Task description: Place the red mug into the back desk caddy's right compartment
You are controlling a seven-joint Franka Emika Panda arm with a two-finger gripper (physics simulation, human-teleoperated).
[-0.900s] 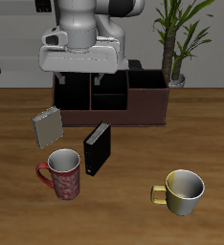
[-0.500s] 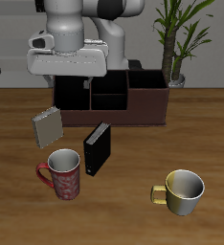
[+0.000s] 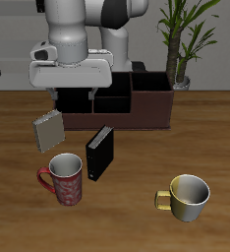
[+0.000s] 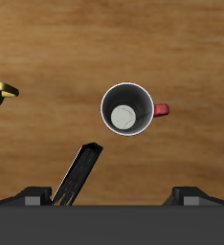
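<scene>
**Gripper above the red mug, nothing held**

The desk (image 3: 19, 221) is brown wood and carries everything here. The arm (image 3: 73, 30), white and grey, rises behind and above the gripper (image 3: 73, 95), which hangs over the desk with its fingers (image 3: 54, 96) pointing down and spread wide apart; nothing is between them. In the wrist view only the two dark fingertips (image 4: 33, 196) show, well apart, with bare wood and the mug in the space they frame.

The caddy (image 3: 117, 103), a long low dark brown box with black dividers, sits just behind the gripper, partly hidden by the hand. Its wide right compartment (image 3: 151, 98) with reddish-brown walls lies to one side of the gripper, farther back. A potted plant (image 3: 178, 39) stands beyond the caddy's end.

The red mug (image 3: 65, 180) stands upright on the desk below the gripper and nearer the front edge, its handle (image 3: 45, 179) sticking out sideways. From the wrist view the mug (image 4: 129, 108) appears as a round grey-rimmed opening with the red handle (image 4: 162, 109) at its side, lying between the lines of the two fingers and apart from both.

A black book (image 3: 99, 154) stands tilted beside the mug, below the gripper; a grey book (image 3: 48, 130) leans nearby. A cream mug (image 3: 188, 197) sits well apart from the gripper, toward the front.
</scene>
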